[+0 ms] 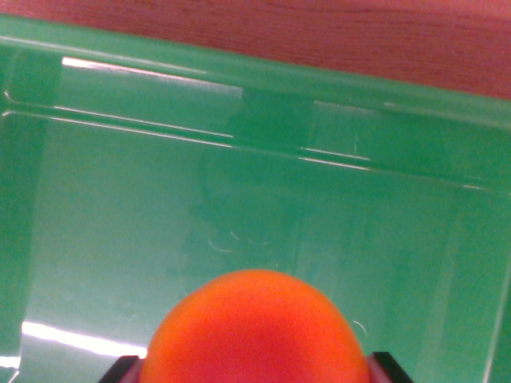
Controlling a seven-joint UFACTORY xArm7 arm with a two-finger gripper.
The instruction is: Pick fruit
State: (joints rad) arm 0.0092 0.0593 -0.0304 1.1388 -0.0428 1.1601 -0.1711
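**Orange in the claw, bin below — the risks I see**

The orange fruit (pixel 257 331) fills the bottom centre of my wrist view, round and smooth, with a dark finger (pixel 124 370) showing at its lower left edge and another at its lower right. From that I judge the gripper (pixel 257 377) is closed around the fruit, one finger on each side, though the contact faces themselves are hidden behind the fruit, so I can't confirm how deep the hold is.

Behind and beneath it is the green plastic bin (pixel 239 88), glossy, its far wall running across the upper part of the view and tilting down toward the wrist view's right. Past the rim there is a strip of reddish-brown wooden surface (pixel 319 28). I cannot tell whether the fruit is resting on the bin floor or hanging clear of it.

What worries me:

- A round, slick skin held by only two fingers can squirt out if the pinch sits off the widest part — a quick lift or swing would do it.
- If it drops, the shiny floor will let it roll out of my view.
- Squeezing harder to compensate could bruise or dent it.
- The bin walls stand near on the far side and at the left; a sideways move before rising clear could knock the fruit against them.
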